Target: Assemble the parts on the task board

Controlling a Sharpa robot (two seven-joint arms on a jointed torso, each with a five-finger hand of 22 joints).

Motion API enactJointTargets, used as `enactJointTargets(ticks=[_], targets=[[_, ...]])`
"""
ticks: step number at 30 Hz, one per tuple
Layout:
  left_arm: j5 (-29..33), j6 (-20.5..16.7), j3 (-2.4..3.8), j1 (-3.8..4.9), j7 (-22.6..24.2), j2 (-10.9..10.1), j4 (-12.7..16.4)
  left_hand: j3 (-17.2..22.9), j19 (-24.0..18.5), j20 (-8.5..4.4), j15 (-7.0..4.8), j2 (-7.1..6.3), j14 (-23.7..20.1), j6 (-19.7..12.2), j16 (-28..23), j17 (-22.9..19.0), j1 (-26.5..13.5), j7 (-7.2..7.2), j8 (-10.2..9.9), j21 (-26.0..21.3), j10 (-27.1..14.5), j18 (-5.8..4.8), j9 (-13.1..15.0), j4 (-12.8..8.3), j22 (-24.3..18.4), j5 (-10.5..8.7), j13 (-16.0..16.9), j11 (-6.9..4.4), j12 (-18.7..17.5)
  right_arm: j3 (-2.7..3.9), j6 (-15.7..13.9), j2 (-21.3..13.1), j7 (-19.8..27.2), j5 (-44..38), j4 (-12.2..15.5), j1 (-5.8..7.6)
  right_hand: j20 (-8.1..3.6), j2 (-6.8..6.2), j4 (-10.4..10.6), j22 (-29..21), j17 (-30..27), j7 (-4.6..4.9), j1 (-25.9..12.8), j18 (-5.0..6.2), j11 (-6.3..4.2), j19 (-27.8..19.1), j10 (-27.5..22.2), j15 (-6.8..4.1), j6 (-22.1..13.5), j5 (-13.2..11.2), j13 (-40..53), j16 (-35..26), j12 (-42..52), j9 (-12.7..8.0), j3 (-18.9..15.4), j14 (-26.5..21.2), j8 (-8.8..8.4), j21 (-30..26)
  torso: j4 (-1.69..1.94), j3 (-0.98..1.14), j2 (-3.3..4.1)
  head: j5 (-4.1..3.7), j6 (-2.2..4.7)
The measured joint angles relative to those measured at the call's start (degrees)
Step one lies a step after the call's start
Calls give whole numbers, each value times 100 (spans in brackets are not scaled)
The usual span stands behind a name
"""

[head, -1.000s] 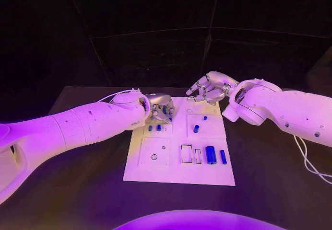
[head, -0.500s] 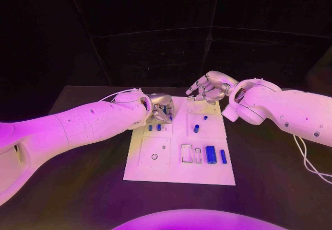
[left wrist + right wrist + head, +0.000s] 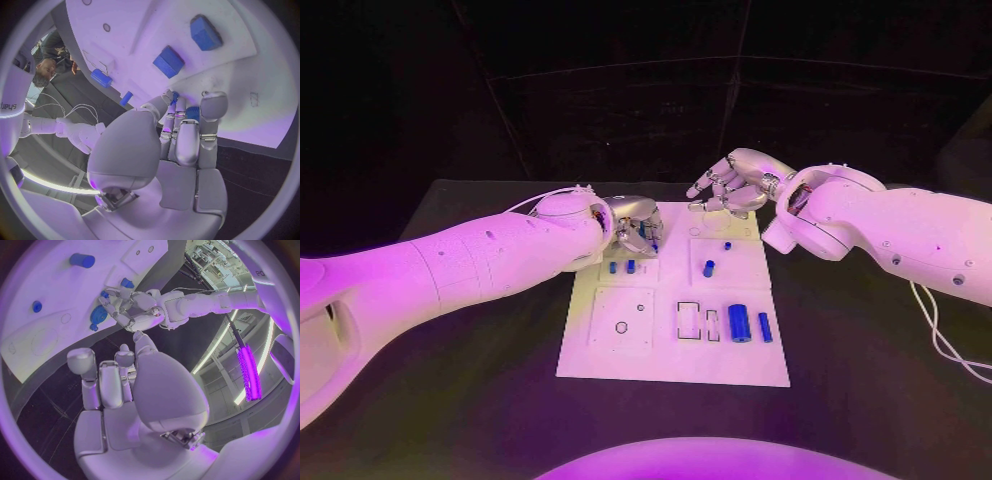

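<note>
Overhead, from the head view: white board [image 3: 672,350] lying mid-table [image 3: 459,400], long side running away from the robot. Left hand [image 3: 636,226] down over the board's far-left corner, fingers curled onto the surface beside two small blue parts [image 3: 620,267]; a bit of blue showing at the fingertips, grip not clear. Right hand [image 3: 730,184] raised over the board's far edge, fingers loosely bent and apart, nothing in them. More blue parts at the far right of the board [image 3: 710,268] and a larger cylinder [image 3: 738,323] with a slim piece [image 3: 764,327] toward the near-right edge.

Closer, from the left wrist view: left hand [image 3: 181,135] pressed fingertips-down on the board [image 3: 250,75], a blue part [image 3: 192,113] tucked among the fingers, touching them; whether pinched or merely touched, cannot tell. Two blue blocks [image 3: 169,61] just beyond.

Finally, from the right wrist view: right hand [image 3: 119,390] hanging clear of the board [image 3: 37,325], fingers half-bent, holding nothing. Left hand [image 3: 128,310] visible across the way at the board's edge.
</note>
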Motion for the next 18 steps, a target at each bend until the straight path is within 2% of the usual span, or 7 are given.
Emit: enactJointTargets(ticks=[4, 5, 9, 12, 15, 18], targets=[[13, -89, -1, -21, 29, -138, 174, 106, 19, -19, 0, 0, 0, 33, 0, -50, 0, 21, -13, 59, 37, 0, -8, -45, 57, 0, 6, 3, -28, 0, 0, -9, 0, 0, 0, 0, 0, 0, 0, 0, 0, 0, 0, 0, 0, 0, 0, 0, 0, 0, 0, 0, 0, 0, 0, 0, 0, 0, 2, -1, -2, -8, 3], [25, -118, 15, -25, 39, -185, 241, 117, 21, -21, 0, 0, 0, 33, 0, -62, 0, 21, -13, 64, 38, 0, -8, -56, 65, 0, 7, 2, -29, 0, 0, -11, 0, -1, 0, 0, 0, 0, 0, 0, 0, 0, 0, 0, 0, 0, 0, 0, 0, 0, 0, 0, 0, 0, 0, 0, 0, 0, 5, -1, -4, -8, 5], [89, -218, 156, -24, 62, -316, 423, 152, 22, -22, 0, -17, 0, 62, 0, -92, -16, 15, -28, 64, 58, 0, -11, -59, 74, -1, 9, -18, -50, 0, -1, -11, 0, -1, 0, 0, 0, 0, 0, 0, 0, 0, 0, -1, 0, 0, 0, 0, 0, 0, 0, 0, 0, 0, 0, 0, 0, 0, 9, -1, -5, -4, 16], [144, -276, 239, -20, 74, -410, 548, 164, 22, -22, 0, -27, 0, 74, 0, -100, -27, 21, -41, 63, 59, 1, -11, -70, 80, -1, 9, -18, -50, 0, -1, -14, 1, -1, -4, 0, 0, 0, 0, 0, 0, 0, 0, 0, 0, 0, 0, 0, 0, 0, 0, 0, 0, 0, 0, 0, 0, 0, 9, -2, -5, -3, 24], [199, -313, 314, -16, 79, -530, 654, 220, 22, -22, 0, -47, 0, 74, 0, -121, -46, 21, -41, 106, 79, 0, -12, -79, 114, -1, 9, 3, -77, 0, -1, -15, 2, -1, -7, 0, 0, 0, 0, 1, -1, 0, 0, -1, 0, 0, 0, 0, 0, 0, 0, 0, 0, 0, 0, 0, 0, 0, 10, -4, -5, -3, 30], [261, -321, 357, -13, 77, -657, 737, 222, 22, -22, 0, -57, 0, 74, 0, -123, -56, 22, -41, 128, 79, 1, -13, -81, 134, -1, 9, 3, -77, 0, -1, -15, 2, -1, -12, 0, 0, 0, 0, 1, 1, 0, 0, 0, 0, 0, 0, 0, 0, 0, 1, 0, 0, 0, 0, 0, 0, 0, 10, -4, -5, -4, 36]])
